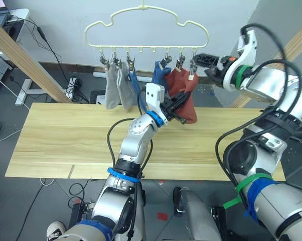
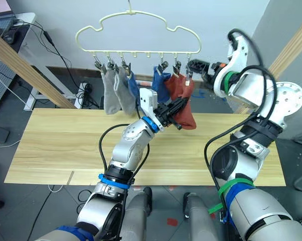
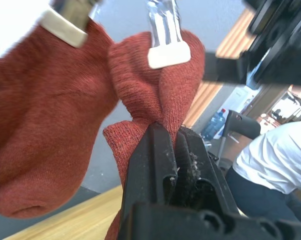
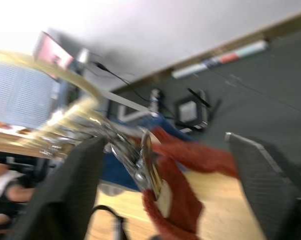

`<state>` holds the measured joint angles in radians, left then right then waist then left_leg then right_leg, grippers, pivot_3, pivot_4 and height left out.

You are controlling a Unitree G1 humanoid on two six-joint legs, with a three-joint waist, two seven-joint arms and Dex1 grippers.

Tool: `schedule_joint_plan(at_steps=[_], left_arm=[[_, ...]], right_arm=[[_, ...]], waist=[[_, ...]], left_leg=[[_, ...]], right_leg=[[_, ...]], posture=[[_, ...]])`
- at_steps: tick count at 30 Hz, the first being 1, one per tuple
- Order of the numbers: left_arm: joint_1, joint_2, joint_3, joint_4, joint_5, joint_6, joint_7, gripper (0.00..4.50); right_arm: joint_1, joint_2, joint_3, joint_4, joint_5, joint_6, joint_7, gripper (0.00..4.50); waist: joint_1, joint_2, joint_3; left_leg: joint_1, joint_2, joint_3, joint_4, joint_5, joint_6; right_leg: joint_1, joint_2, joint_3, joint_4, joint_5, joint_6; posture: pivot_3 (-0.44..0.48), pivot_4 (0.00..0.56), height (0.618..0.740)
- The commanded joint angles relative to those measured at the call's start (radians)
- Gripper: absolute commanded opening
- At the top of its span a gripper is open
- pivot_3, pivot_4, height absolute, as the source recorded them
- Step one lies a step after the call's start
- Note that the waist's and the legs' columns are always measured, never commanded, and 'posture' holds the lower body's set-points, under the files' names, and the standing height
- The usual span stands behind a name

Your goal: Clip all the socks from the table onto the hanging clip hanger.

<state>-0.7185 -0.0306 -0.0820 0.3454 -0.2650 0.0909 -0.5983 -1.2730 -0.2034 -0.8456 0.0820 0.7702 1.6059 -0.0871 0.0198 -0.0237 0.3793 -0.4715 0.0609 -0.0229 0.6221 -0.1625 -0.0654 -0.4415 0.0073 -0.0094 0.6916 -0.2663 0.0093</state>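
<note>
— While the clip hanger [image 1: 146,30] hangs at the upper centre of the frame, where do the socks sit?

— All six hang from its clips. Two light grey socks [image 1: 116,88] are on the left clips, two blue socks [image 1: 160,75] in the middle, partly behind the left arm, and two rust-red socks [image 1: 183,95] on the right clips. They dangle above the far edge of the table [image 1: 55,145], which runs across the middle of the frame.

— And the left gripper [image 1: 177,108]?

— It reaches up at centre frame with its jaws pinched together on a fold of the red sock [image 3: 155,90] clipped furthest right, just below the metal clip [image 3: 165,35] that bites that sock's cuff.

— The right gripper [image 1: 200,59]?

— It is at the upper right, level with the hanger's bar, pointing at the rightmost clip. Its wrist view shows its two fingers [image 4: 75,190] spread wide, one on either side of that clip, touching nothing. A person in a white shirt [image 3: 270,155] sits in the background of the left wrist view.
</note>
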Motion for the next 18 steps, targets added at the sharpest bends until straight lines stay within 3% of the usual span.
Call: schedule_joint_plan(at_steps=[1,7,12,14,18], left_arm=[[-0.014,-0.001,-0.009,0.030,0.003,-0.023,-0.031,0.28],[0.042,0.101,0.016,0.023,-0.006,0.034,-0.086,2.06],[0.191,0.305,0.075,-0.130,-0.047,0.175,-0.144,3.59],[0.270,0.423,0.128,-0.186,-0.066,0.248,-0.172,4.31],[0.418,0.620,0.238,-0.295,-0.115,0.414,-0.199,4.47]], right_arm=[[0.073,-0.143,0.077,-0.052,0.161,0.009,0.099,4.44],[0.507,-0.366,0.371,-0.423,0.230,-0.071,0.329,4.44],[0.768,-0.391,0.433,-0.550,0.166,-0.291,0.450,4.44],[0.891,-0.460,0.517,-0.599,0.069,-0.448,0.554,4.44],[1.107,-0.544,0.641,-0.606,-0.122,-0.749,0.704,4.44]], waist=[[0.000,0.000,0.000],[-0.011,0.000,0.000],[-0.046,0.000,0.000],[-0.046,0.000,0.000],[-0.045,0.001,0.000]], left_leg=[[0.000,0.000,0.000,0.000,0.000,0.000],[0.000,0.000,0.003,-0.005,-0.001,0.002],[0.003,0.003,0.005,-0.011,-0.001,0.002],[0.004,0.004,0.003,-0.010,0.000,0.001],[0.005,0.004,0.001,-0.010,0.001,0.001]], right_leg=[[0.000,0.000,0.000,-0.001,0.000,0.000],[0.002,0.000,0.002,-0.009,0.000,0.000],[0.000,0.003,0.003,-0.009,0.000,0.000],[-0.001,0.004,0.002,-0.006,-0.002,0.003],[0.001,0.004,0.002,-0.007,-0.003,0.005]], posture=[[0.007,0.368,0.740],[-0.002,0.363,0.740],[0.028,0.361,0.740],[0.042,0.356,0.740],[0.095,0.353,0.740]])
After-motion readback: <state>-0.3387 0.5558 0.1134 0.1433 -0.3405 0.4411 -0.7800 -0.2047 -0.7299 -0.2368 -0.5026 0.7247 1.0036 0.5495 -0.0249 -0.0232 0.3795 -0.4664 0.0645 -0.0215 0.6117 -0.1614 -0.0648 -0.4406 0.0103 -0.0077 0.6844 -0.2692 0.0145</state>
